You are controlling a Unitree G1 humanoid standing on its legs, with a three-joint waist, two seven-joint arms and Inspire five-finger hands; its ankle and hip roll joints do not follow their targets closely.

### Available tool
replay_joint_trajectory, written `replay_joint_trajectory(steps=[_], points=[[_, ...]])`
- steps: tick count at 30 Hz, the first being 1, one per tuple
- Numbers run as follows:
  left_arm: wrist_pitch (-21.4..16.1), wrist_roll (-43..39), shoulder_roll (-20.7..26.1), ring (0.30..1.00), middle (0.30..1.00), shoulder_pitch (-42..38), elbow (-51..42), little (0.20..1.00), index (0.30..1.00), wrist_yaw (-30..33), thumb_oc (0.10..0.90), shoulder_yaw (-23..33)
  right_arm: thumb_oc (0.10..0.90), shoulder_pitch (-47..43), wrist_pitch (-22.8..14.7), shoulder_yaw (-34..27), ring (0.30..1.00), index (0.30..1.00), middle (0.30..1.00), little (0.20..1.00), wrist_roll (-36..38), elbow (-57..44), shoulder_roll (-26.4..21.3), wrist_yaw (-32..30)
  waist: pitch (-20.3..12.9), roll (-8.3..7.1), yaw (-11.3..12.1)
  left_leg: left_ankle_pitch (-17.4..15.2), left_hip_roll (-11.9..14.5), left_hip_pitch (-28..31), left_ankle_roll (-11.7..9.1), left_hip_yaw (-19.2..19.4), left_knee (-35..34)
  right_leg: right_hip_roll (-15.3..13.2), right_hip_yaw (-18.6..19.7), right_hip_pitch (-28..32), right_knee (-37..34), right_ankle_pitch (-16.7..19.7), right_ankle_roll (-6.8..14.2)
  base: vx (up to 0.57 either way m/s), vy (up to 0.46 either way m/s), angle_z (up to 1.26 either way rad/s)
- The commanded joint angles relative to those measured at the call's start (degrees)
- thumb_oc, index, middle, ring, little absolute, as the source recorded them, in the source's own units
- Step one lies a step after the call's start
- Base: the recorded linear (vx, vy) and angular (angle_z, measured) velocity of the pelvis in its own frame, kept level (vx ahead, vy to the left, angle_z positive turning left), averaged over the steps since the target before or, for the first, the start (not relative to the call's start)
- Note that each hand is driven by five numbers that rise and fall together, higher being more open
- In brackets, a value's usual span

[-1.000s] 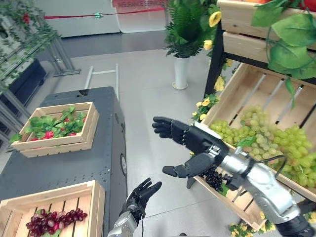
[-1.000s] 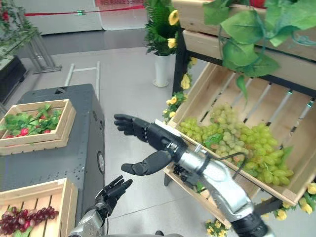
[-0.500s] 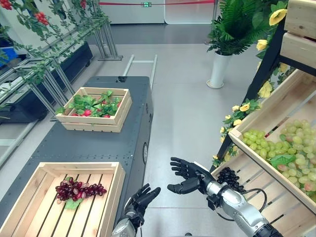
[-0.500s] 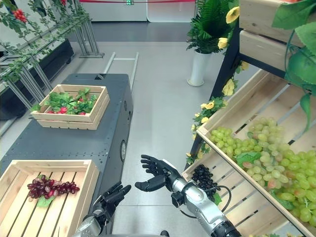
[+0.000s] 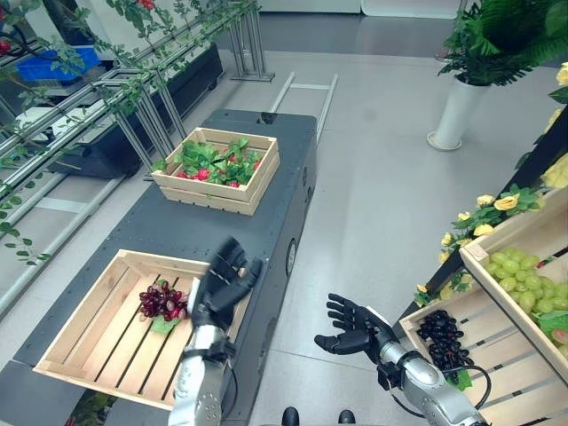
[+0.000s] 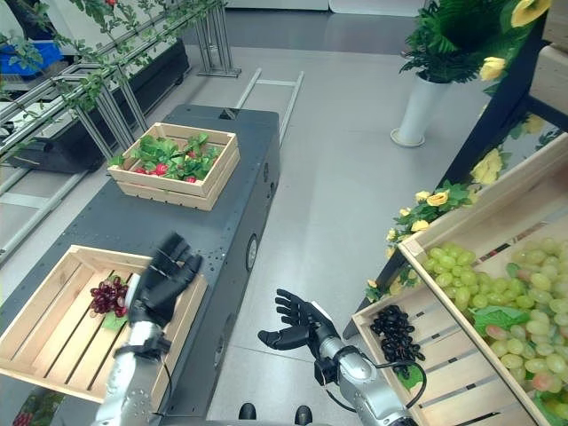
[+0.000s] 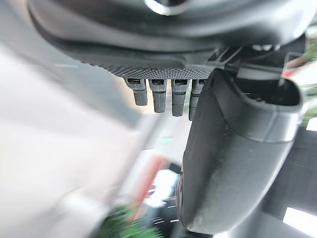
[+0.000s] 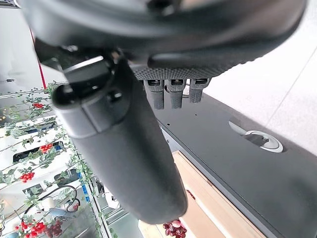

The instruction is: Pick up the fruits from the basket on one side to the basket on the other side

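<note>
We see a bunch of red grapes lying on the slats of the near wooden crate, which sits on the dark table. Just beside the bunch, over the crate's right rim, our left hand is raised with straight, spread fingers, holding nothing and not touching the fruit. Our right hand hangs well apart over the floor, fingers spread and empty, near a bunch of dark grapes in the lower shelf crate. Green grapes fill the shelf crate above. A far crate on the table holds leaves and red fruit.
</note>
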Motion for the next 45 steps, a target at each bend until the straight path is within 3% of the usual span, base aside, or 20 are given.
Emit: replay_joint_trajectory(steps=[1, 6, 11, 15, 17, 24, 25, 29, 35, 45], points=[[-6.0, 12.2, 6.0, 0.900, 0.900, -7.0, 1.9, 0.900, 0.900, 9.6, 0.800, 3.3, 0.800, -3.4, -4.0, -1.1, 0.900, 0.900, 0.900, 0.900, 2.5, -1.4, 2.1, 0.1, -1.7, -1.60, 1.0, -2.6, -4.2, -0.4, 1.8, -1.5, 0.2, -2.3, -1.9, -0.3, 0.1, 1.4, 0.6, 0.09, 0.059, 0.21], [-4.0, 17.4, 11.9, 0.900, 0.900, -8.3, 9.6, 0.900, 0.900, 16.3, 0.800, 7.8, 0.800, 0.4, -1.3, 0.9, 0.900, 0.900, 0.900, 0.900, 0.6, -1.9, -0.1, 1.6, -1.3, -0.30, 0.2, -2.1, -4.3, 0.0, 1.6, -1.5, 0.2, -2.6, -2.5, 0.1, 0.1, 0.9, 0.6, 0.10, 0.081, 0.09], [-0.4, 29.5, 15.5, 0.900, 0.900, -9.0, 13.0, 0.900, 0.900, 26.9, 0.800, 7.3, 0.800, 0.4, -3.2, 2.6, 0.900, 0.900, 0.900, 0.900, 0.7, 1.0, -1.6, 2.2, 0.1, 0.05, 0.5, -1.6, -4.4, -1.5, 1.6, -2.8, 0.2, -2.4, -2.8, -1.5, 1.1, 0.3, 0.3, 0.01, 0.055, 0.09], [2.6, 39.6, 20.3, 0.900, 0.900, -15.0, 19.5, 0.900, 0.900, 38.3, 0.800, 3.3, 0.800, -4.3, -5.9, 5.4, 0.900, 0.900, 0.900, 0.900, 2.1, 2.7, -3.3, 0.7, 4.5, 0.13, 0.9, -1.4, -4.4, -5.7, 1.7, -2.6, 3.0, -2.5, -3.7, -5.8, 6.1, -1.5, -0.4, -0.20, 0.054, 0.09], [6.9, 44.7, 24.5, 0.900, 0.900, -19.9, 22.9, 0.900, 0.900, 44.1, 0.800, 0.9, 0.800, -7.3, -7.7, 6.5, 0.900, 0.900, 0.900, 0.900, 3.2, 3.0, -3.9, -0.5, 8.8, 0.00, 1.2, -1.8, -4.3, -9.8, 1.7, -2.6, 7.5, -2.5, -4.9, -9.9, 12.9, -4.4, -1.4, -0.21, 0.028, 0.04], [13.8, 49.8, 31.7, 0.900, 0.900, -29.3, 30.1, 0.900, 0.900, 49.6, 0.800, -1.7, 0.800, -14.2, -8.6, 7.4, 0.900, 0.900, 0.900, 0.900, 2.3, 3.8, -4.6, -1.9, 17.3, -0.57, 1.4, -3.2, -4.3, -19.9, 1.4, -0.5, 19.0, -3.4, -6.8, -19.4, 25.2, -7.6, -2.8, -0.19, 0.032, 0.10], [16.6, 53.1, 34.4, 0.900, 0.900, -32.6, 31.3, 0.900, 0.900, 51.6, 0.800, -3.2, 0.800, -16.7, -8.0, 7.8, 0.900, 0.900, 0.900, 0.900, 2.0, 3.4, -4.9, -2.5, 19.3, -1.32, 1.6, -3.8, -4.2, -23.3, 1.2, 0.0, 22.6, -3.2, -7.1, -22.3, 29.4, -9.1, -3.3, -0.15, 0.011, 0.20], [19.1, 53.7, 37.7, 0.900, 0.900, -37.4, 33.8, 0.900, 0.900, 53.3, 0.800, -4.8, 0.800, -19.4, -7.6, 8.1, 0.900, 0.900, 0.900, 0.900, 2.4, 3.3, -5.1, -3.2, 22.1, -2.98, 1.9, -7.2, -3.7, -28.7, 1.2, 1.5, 30.7, -3.8, -7.4, -25.9, 37.6, -13.4, -4.3, -0.08, 0.032, 0.15], [26.2, 58.9, 40.2, 0.900, 0.900, -42.5, 35.3, 0.900, 0.900, 55.0, 0.800, -8.8, 0.800, -20.7, -6.9, 7.1, 0.900, 0.900, 0.900, 0.900, 1.8, 4.2, -6.7, -2.6, 24.1, -3.81, 1.6, -11.7, -2.7, -36.6, 2.1, 3.7, 42.6, -5.6, -7.9, -31.7, 48.9, -17.6, -6.2, -0.02, 0.114, 0.05], [29.6, 66.7, 45.5, 0.900, 0.900, -51.6, 35.3, 0.900, 0.900, 56.6, 0.800, -15.3, 0.800, -22.2, -6.3, 6.3, 0.900, 0.900, 0.900, 0.900, 2.0, 4.8, -8.7, -2.2, 24.6, -5.00, 1.1, -16.0, -0.8, -47.2, 3.6, 5.1, 54.0, -5.4, -6.1, -43.0, 59.6, -20.2, -7.2, 0.01, 0.110, 0.00]])
